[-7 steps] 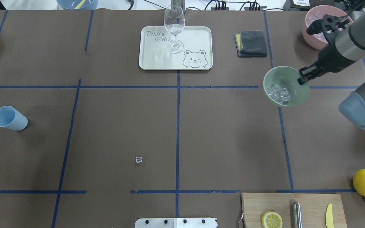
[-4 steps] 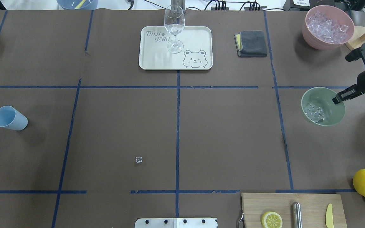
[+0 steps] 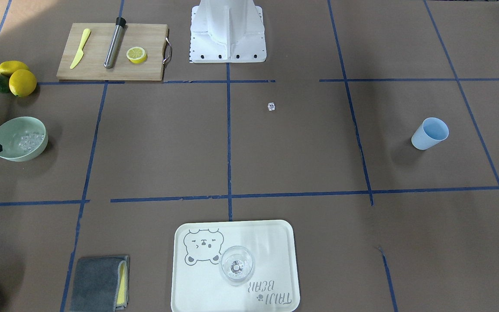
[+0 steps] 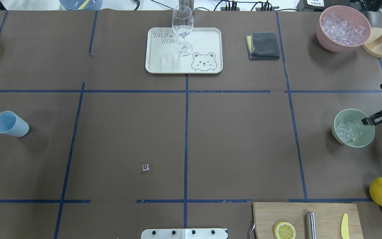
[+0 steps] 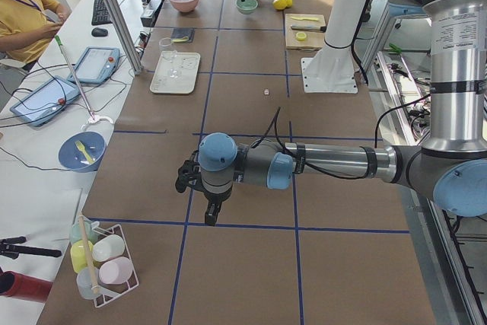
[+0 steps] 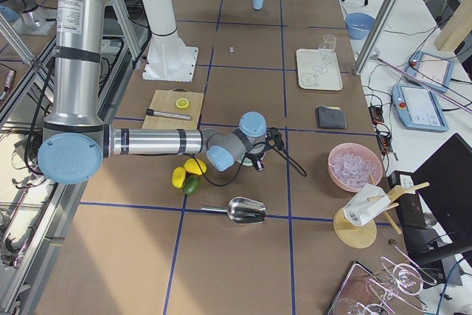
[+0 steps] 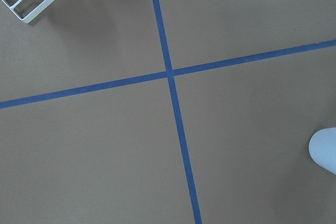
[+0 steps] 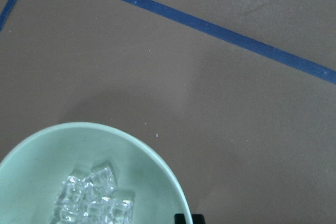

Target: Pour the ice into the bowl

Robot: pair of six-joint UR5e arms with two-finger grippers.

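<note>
Bowl (image 4: pixel 360 141) with ice (image 4: pixel 344 132) lies just inboard of my right gripper (image 4: pixel 366 121), which I find pinching its outer rim.

Open table (image 4: pixel 237 139), one stray cube (image 4: pixel 145 167), seemingly ice.

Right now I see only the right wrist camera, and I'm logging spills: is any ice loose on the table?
Observer: Yes, one cube lies alone on the table, far from the bowl.
Operator: Has the blue cup tipped over?
Observer: No, the cup stands upright near the table's left end.
Operator: Is the bowl gripped?
Observer: Yes, the right gripper pinches its rim.
</note>
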